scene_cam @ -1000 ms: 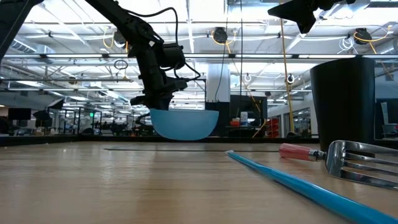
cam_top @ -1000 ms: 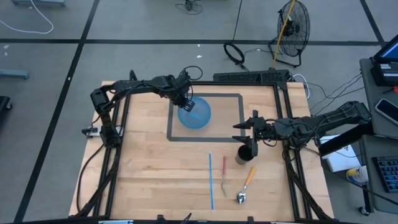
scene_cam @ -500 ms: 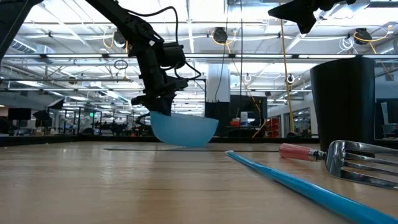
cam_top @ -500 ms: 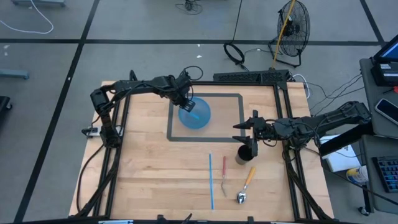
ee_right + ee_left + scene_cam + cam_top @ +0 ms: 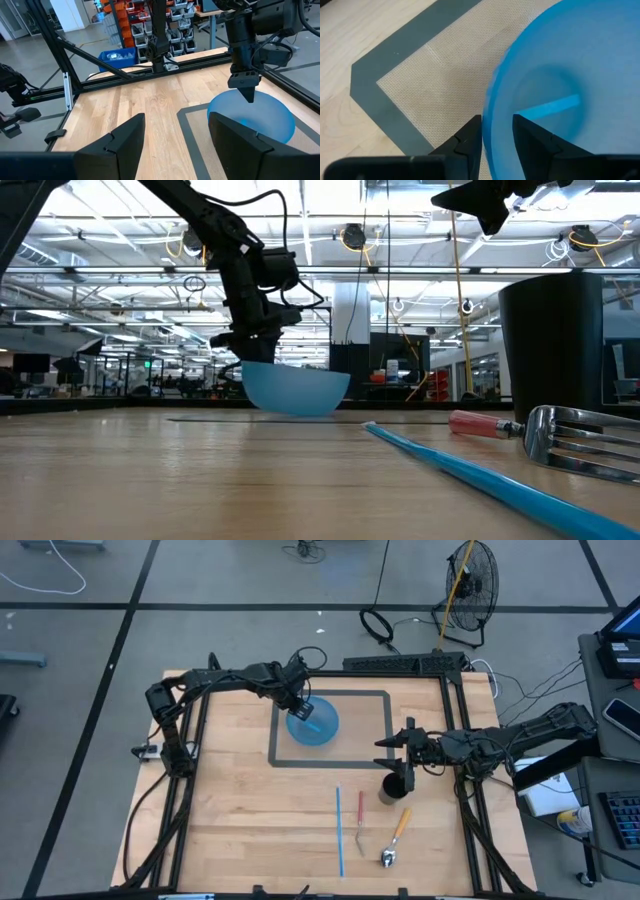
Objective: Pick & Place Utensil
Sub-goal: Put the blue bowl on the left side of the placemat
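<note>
A light blue bowl (image 5: 318, 725) (image 5: 295, 388) sits on the grey-bordered mat (image 5: 370, 730) with a short blue stick (image 5: 550, 106) lying inside it. My left gripper (image 5: 300, 705) (image 5: 497, 135) is partly open around the bowl's rim, on the side toward the table's left. My right gripper (image 5: 392, 755) (image 5: 177, 145) is open and hovers just above a black cup (image 5: 393, 786) (image 5: 555, 345), touching nothing. On the wood near the cup lie a long blue stick (image 5: 339, 830), a red-handled fork (image 5: 360, 820) and an orange-handled spoon (image 5: 395, 837). My left gripper loosely straddles the bowl's rim (image 5: 492, 100) with one finger (image 5: 535, 137) inside the bowl and the other finger (image 5: 467, 140) outside. It comes from above, pointing down. The bowl's base (image 5: 295, 412) is down at the mat, and the rim is slightly higher on the gripper's side.
A black frame (image 5: 200, 740) runs along the table's left, far and right edges. Bare wood (image 5: 250, 820) lies toward the near left. In the low view the blue stick (image 5: 470, 470) and fork tines (image 5: 580, 445) lie close in front of the camera.
My left gripper has opened a little around the bowl's rim. The bowl hung clear and level a second ago, then tipped with its base dropping toward the mat, and now sits lower and almost level. My right arm has kept still.
</note>
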